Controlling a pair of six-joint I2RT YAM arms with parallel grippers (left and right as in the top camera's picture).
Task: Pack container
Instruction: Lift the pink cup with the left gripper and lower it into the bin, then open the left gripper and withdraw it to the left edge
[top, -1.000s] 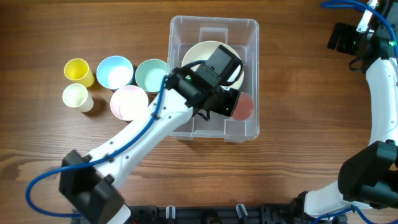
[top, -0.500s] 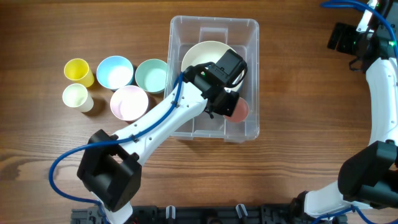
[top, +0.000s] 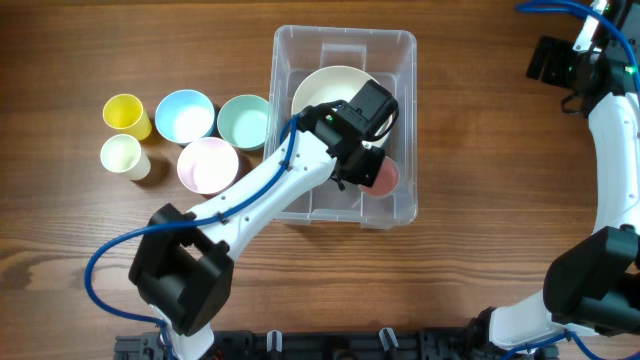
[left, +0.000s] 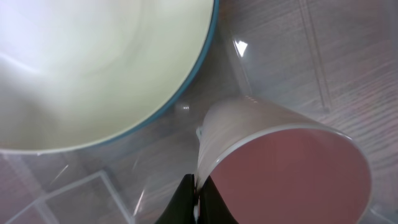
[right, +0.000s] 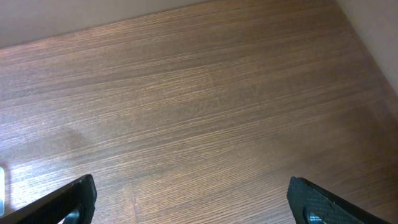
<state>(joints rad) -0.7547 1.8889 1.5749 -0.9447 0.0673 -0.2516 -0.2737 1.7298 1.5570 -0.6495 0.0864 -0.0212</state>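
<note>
The container (top: 402, 48) sits mid-table (top: 480, 250), holding a cream bowl (top: 322, 85) and a pink cup (top: 388, 178); inside it, the left gripper (left: 196, 200) pinches the cup's wall. The right gripper (right: 193, 196) hangs wide apart, far right

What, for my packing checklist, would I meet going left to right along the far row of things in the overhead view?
yellow cup → blue bowl → green bowl → container
</note>
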